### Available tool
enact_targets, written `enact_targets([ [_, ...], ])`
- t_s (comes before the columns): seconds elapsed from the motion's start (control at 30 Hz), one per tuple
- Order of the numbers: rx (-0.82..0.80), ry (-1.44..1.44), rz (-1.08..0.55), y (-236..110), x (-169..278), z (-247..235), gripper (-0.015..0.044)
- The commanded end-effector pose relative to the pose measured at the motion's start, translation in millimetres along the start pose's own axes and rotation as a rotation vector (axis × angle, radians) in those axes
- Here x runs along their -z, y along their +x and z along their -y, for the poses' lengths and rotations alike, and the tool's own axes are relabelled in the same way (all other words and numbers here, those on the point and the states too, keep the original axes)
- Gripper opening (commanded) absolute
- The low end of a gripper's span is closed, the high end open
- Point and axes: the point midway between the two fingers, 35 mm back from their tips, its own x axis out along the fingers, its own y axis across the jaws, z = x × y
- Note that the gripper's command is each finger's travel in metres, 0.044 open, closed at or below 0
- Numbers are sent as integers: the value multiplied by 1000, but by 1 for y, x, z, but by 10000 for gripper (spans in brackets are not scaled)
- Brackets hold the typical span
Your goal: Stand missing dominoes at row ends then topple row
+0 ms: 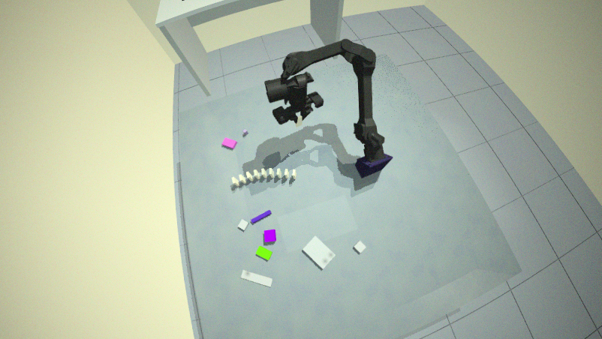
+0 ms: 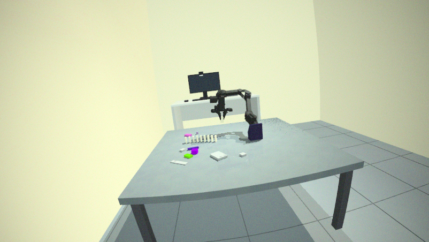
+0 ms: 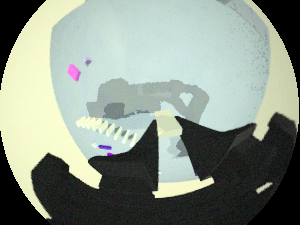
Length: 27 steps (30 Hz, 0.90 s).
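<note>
Arm (image 1: 365, 90) rises from purple base (image 1: 381, 163), elbow high, forearm reaching fwd, wrist bent straight down. Gripper (image 1: 298, 120) is clamped on a cream domino (image 2: 222, 119), hanging upright w/ lower end below fingertips, well above table (image 2: 270, 168). Row of standing dominoes (image 1: 263, 175) sits on the table below, nearer the camera in the exterior view.

Grey table (image 2: 270, 180) w/ scattered small blocks: pink (image 1: 229, 142), purple (image 1: 269, 235), green (image 1: 263, 252), white slabs (image 1: 318, 251). Monitor (image 2: 204, 82) on white desk (image 2: 186, 111) behind.
</note>
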Motion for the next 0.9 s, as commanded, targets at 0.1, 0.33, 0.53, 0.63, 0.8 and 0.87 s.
enact_targets([
  [0.1,-13,-11,13,-21,-3,4,107],
  [0.33,13,-449,-27,-18,66,-56,107],
  [0.53,60,-907,-40,-15,156,-92,107],
  [0.63,68,-958,-40,-14,167,-94,107],
  [0.8,67,-958,-40,-13,167,-94,107],
  [0.87,66,-959,-42,-7,167,-95,107],
])
